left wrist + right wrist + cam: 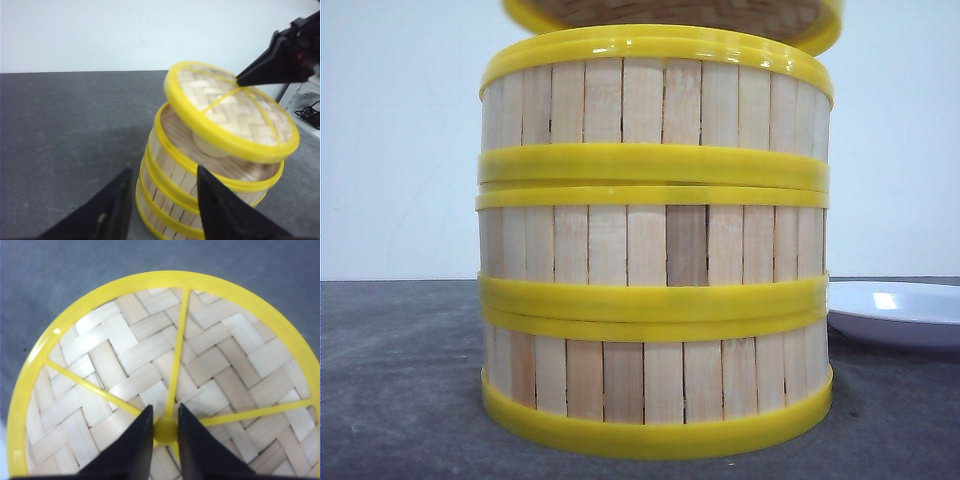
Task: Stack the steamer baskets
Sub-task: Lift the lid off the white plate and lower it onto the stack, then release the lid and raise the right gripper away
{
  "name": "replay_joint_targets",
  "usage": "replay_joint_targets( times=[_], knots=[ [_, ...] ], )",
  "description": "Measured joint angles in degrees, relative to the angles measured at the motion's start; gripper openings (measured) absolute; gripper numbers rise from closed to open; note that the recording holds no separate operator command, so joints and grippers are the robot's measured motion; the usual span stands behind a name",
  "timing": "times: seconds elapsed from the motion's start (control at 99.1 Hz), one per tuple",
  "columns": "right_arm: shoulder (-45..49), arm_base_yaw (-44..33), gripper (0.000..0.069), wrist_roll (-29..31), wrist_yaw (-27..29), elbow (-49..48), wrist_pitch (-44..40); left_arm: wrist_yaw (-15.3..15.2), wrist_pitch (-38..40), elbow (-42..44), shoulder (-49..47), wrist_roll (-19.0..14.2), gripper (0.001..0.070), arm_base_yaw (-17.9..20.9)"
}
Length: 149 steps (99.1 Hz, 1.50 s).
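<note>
Three steamer baskets (655,240) are seen stacked in one upright column on the dark worktop (400,380), their rims meeting squarely, so the stacking itself is judged complete. A white plate (900,310) lies just beside the column, on the robot's left.

Above the column, the woven lid (232,110) is held tilted, its far edge raised and its edge nearer the left wrist camera dipping toward the top basket's open mouth. The right gripper (165,427) is clenched on the lid's central yellow knob (165,431), its jaws pressed against either side of it. The lid is therefore hung directly below the right jaws and directly above the stack, whose axis runs vertically; the lid's flat face is not yet parallel to the top rim. A pale rounded item (212,145) is glimpsed inside the top basket.

The left gripper (162,200) is released, its jaws spread apart and empty, set back from the column and above its top rim. The right arm is judged the nearer one for the coming move: levelling and lowering the lid onto the rim.
</note>
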Motion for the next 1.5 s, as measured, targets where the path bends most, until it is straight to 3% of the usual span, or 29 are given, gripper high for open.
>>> replay_joint_targets(
  times=[0.918, 0.978, 1.069, 1.14, 1.342, 1.503],
  knots=[
    [5.0, 1.9, 0.0059, 0.4, 0.2, 0.0, -3.8, 0.0, -0.2, 0.0, 0.0, 0.0, 0.0233, 0.0],
    [5.0, 2.0, 0.0115, 0.4, 0.2, 0.0, -3.7, 0.0, -0.2, 0.0, 0.0, 0.0, 0.0233, 0.0],
    [5.1, 2.0, 0.0326, 0.4, 0.2, 0.0, -2.9, 0.0, -0.2, 0.0, 0.0, 0.0, 0.0233, 0.0],
    [5.1, 2.0, 0.0407, 0.4, 0.2, 0.0, -2.3, 0.0, -0.2, 0.0, 0.0, 0.0, 0.0233, 0.0],
    [2.9, 2.0, 0.0445, -0.2, 3.4, 0.0, 0.8, 0.0, -0.2, 0.0, 0.0, 0.0, 0.0233, 0.0],
    [-6.0, 2.6, 0.0445, -0.8, 9.5, 0.0, 2.5, 0.0, 1.1, 0.0, 0.0, 0.0, 0.0233, 0.0]
  ],
)
